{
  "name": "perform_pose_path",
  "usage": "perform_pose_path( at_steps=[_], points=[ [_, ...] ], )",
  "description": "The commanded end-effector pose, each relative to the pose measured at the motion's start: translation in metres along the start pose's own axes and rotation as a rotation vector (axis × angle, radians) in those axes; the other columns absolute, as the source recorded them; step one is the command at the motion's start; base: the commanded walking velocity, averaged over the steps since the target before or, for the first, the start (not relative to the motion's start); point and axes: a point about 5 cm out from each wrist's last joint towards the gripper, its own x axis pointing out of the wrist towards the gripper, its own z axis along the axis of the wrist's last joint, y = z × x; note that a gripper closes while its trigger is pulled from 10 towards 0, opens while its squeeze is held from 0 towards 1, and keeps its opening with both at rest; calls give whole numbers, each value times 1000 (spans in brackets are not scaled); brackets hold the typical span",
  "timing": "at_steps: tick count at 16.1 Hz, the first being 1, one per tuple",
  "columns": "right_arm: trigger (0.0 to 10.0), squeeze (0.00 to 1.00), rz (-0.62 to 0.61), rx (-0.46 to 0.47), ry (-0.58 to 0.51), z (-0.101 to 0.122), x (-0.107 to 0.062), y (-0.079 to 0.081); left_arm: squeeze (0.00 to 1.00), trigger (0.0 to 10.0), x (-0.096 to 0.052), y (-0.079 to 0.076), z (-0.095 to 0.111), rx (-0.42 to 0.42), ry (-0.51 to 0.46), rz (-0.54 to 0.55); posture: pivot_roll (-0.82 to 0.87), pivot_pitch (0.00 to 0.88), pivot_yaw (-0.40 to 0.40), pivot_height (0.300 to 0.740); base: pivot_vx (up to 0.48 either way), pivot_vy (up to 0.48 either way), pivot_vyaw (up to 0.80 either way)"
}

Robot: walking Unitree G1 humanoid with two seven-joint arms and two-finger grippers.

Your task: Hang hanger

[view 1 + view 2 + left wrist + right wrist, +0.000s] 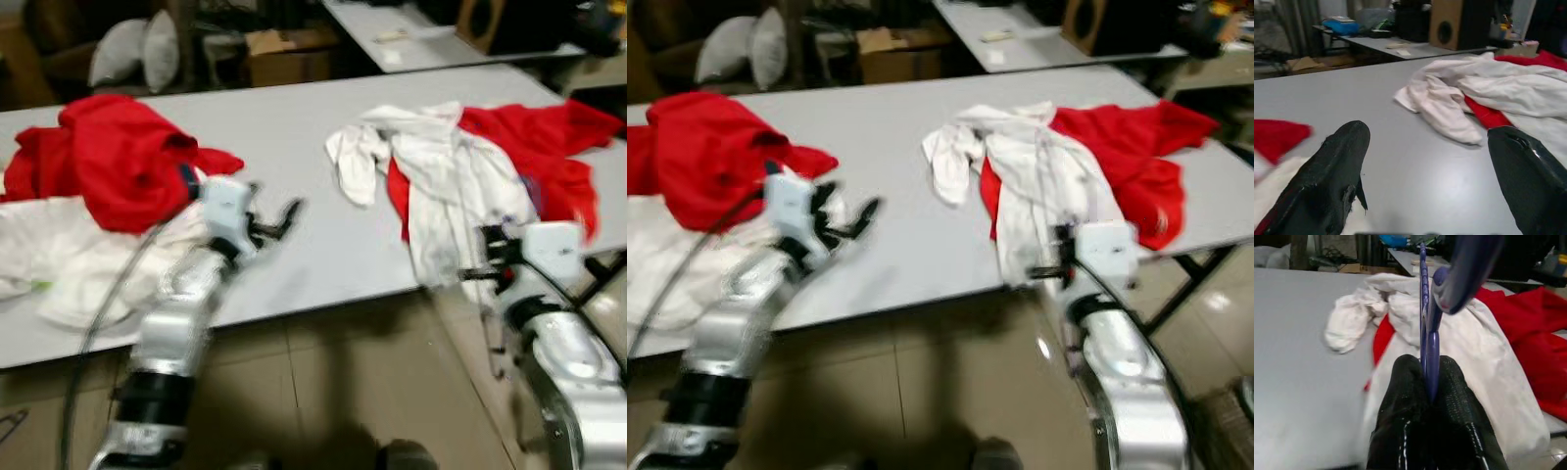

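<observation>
The thin blue-violet plastic hanger (1426, 308) is pinched edge-on between the two black fingers (1400, 401) of the right gripper (1425, 387), whose jaws are closed tight on it. It stands up out of the grip in front of the crumpled white cotton garment (441, 176), which drapes over the near edge of the long grey table (284, 137). In the head views the right gripper (490, 264) sits low at that table edge, just beside the hanging white cloth.

The hanger looks light, stiff and smooth, so it should carry easily but could pivot or slip in a two-finger pinch if it snags on fabric. The hold seems to be on a flat part of the frame, which probably leaves the hook free; which end is the hook cannot be told through the blur.

The left gripper (279, 220) hovers over the bare table top with its jaws spread wide, holding nothing, beside the bunched red cloth garment (118, 157) on the left. A second red cloth garment (549, 147) lies under and behind the white one. No rail or rod for hanging can be made out.
</observation>
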Motion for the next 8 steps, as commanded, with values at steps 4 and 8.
perform_pose_path(
  at_steps=[4,8],
  points=[
    [10000,0,-6,-20,-21,7,-1,-7,310,10000,4,-9,-2,2,-4,-45,-199,0,35,740,0,0,0],
    [10000,0,-15,-30,-16,6,1,-11,333,10000,5,-7,2,-42,-23,-6,-197,0,31,740,296,0,-783]
  ],
)
